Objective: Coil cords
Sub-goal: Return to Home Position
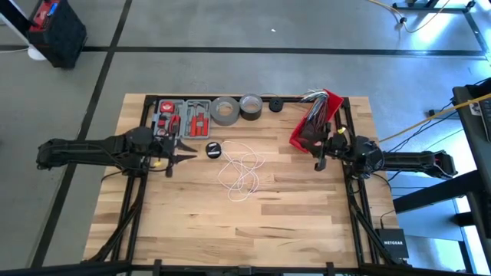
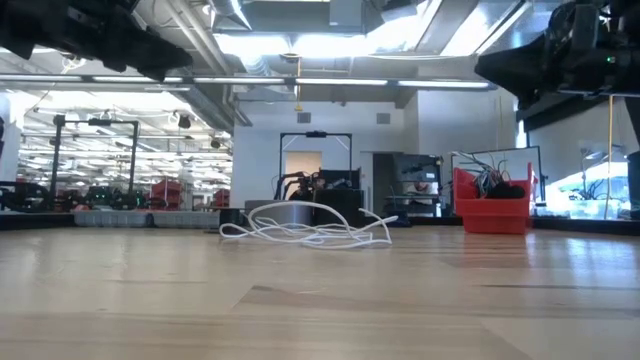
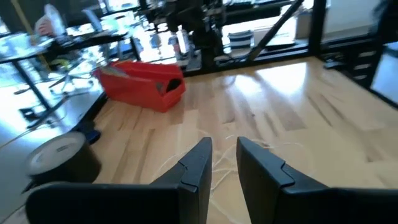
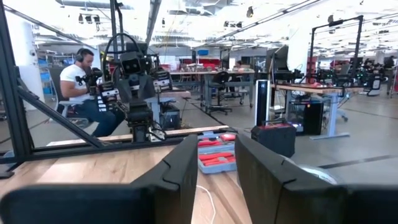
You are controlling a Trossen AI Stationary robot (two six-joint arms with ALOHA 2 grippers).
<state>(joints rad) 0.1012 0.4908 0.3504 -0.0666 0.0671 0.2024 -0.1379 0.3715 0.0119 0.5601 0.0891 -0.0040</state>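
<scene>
A long white cord (image 1: 242, 172) lies in a loose tangle of loops on the wooden table's middle, also seen in the low view (image 2: 310, 230). Its small round black puck (image 1: 213, 150) rests flat on the table at the tangle's far left. My left gripper (image 1: 188, 154) hovers just left of the puck, mostly shut, with nothing between its fingers (image 3: 224, 146). My right gripper (image 1: 317, 152) is held above the table's right side, near the red bin, open and empty (image 4: 216, 140). Both stand clear of the cord.
Along the far edge stand an open tool case (image 1: 182, 116), a grey tape roll (image 1: 225, 111), a darker roll (image 1: 251, 106) and a red bin (image 1: 314, 119) holding wires. A yellow cable (image 1: 430, 115) runs off the table's right. A person (image 4: 84, 87) sits beyond the table.
</scene>
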